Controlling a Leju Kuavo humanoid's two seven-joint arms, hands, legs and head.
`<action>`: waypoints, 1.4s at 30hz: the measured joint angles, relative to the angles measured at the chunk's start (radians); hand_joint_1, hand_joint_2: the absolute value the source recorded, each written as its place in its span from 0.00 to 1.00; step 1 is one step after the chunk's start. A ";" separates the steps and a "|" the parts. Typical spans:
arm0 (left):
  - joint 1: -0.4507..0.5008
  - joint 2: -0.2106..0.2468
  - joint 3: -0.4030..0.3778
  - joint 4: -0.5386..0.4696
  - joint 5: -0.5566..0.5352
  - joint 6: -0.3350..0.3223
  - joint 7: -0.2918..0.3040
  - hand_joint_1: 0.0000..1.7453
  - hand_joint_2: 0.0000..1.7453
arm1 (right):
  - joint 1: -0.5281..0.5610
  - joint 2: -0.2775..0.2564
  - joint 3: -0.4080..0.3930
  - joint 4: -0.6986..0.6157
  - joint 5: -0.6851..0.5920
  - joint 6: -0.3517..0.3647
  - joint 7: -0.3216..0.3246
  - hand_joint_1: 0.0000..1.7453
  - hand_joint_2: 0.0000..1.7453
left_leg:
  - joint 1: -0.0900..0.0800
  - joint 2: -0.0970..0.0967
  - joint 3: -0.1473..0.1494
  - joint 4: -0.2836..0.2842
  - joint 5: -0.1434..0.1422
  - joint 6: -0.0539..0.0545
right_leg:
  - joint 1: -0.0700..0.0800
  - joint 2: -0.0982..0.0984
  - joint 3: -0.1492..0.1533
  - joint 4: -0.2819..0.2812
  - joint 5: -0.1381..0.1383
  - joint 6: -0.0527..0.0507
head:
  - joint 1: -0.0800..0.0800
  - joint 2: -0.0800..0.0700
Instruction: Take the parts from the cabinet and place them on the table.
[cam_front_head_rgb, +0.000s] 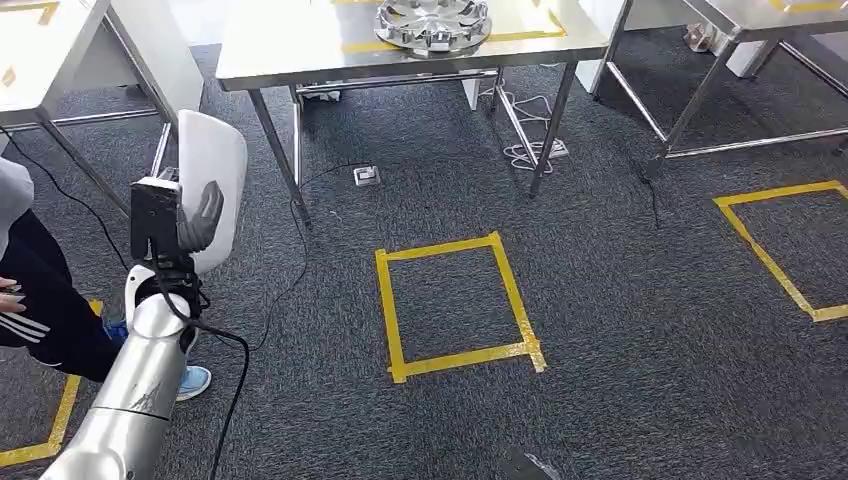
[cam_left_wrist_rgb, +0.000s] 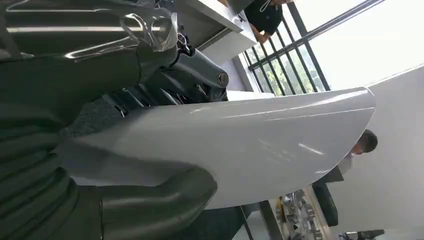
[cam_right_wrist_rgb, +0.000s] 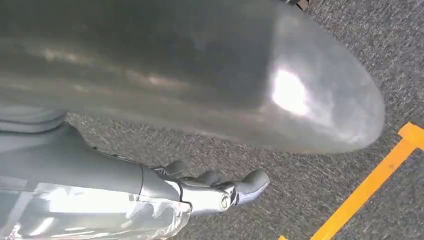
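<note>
Over speckled grey carpet (cam_front_head_rgb: 620, 300), left hand (cam_front_head_rgb: 200, 222) grips a smooth, curved white panel (cam_front_head_rgb: 215, 180); right hand (cam_right_wrist_rgb: 220, 187) hangs loosely curled, empty.

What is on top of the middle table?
A silver wheel cover lies on the steel table, over yellow tape marks. The frame cuts off its far edge, and the tape beneath it is hidden.
</note>
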 joint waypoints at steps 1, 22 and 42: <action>0.001 0.000 0.001 -0.002 0.000 0.000 0.000 1.00 1.00 | 0.000 0.000 0.000 0.000 0.000 0.000 0.000 0.00 0.00 | 0.000 0.000 0.000 0.000 0.000 0.000 | 0.000 0.000 0.000 0.000 0.000 0.000 | 0.000 0.000; 0.005 -0.004 0.008 -0.007 0.001 -0.011 0.002 1.00 1.00 | -0.008 -0.001 0.000 0.000 0.003 0.004 0.007 0.00 0.00 | 0.000 0.000 0.000 0.000 0.000 0.000 | 0.001 0.000 0.000 0.000 0.000 0.000 | 0.000 0.000; -0.047 -0.007 0.009 0.047 -0.010 -0.011 -0.001 1.00 1.00 | -0.003 0.008 -0.005 0.002 -0.003 0.002 0.014 0.00 0.00 | 0.013 0.051 0.011 -0.003 -0.011 -0.017 | -0.015 -0.072 -0.008 0.030 -0.028 0.012 | 0.000 0.000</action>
